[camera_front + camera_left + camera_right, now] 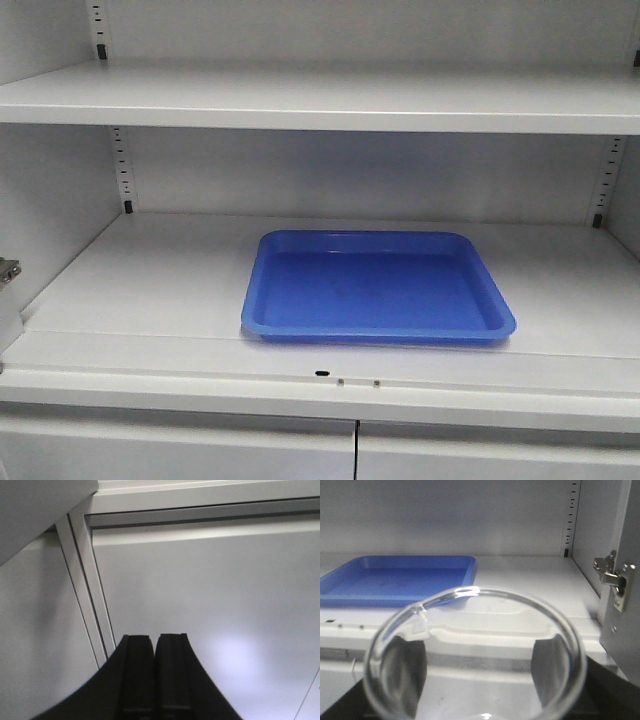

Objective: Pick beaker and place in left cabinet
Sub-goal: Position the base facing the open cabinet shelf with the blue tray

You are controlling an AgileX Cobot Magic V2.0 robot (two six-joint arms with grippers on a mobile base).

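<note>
The clear glass beaker (470, 591) fills the lower half of the right wrist view, seen down its open rim with the pour spout at the upper left. My right gripper (477, 672) is shut on it, and dark fingers (407, 675) show through the glass on both sides. The beaker hangs in front of the light grey left cabinet's middle shelf (530, 575), outside its front edge. In the left wrist view my left gripper (154, 641) is shut on nothing, facing a plain grey cabinet panel (210, 595). Neither gripper nor the beaker shows in the front view of the shelf (140, 280).
A shallow blue tray (375, 285) lies on the middle shelf, slightly right of centre, and reaches near the front lip; it appears at the left of the right wrist view as the blue tray (395, 577). A metal door hinge (612, 577) juts from the right wall. Another shelf (320, 100) spans above.
</note>
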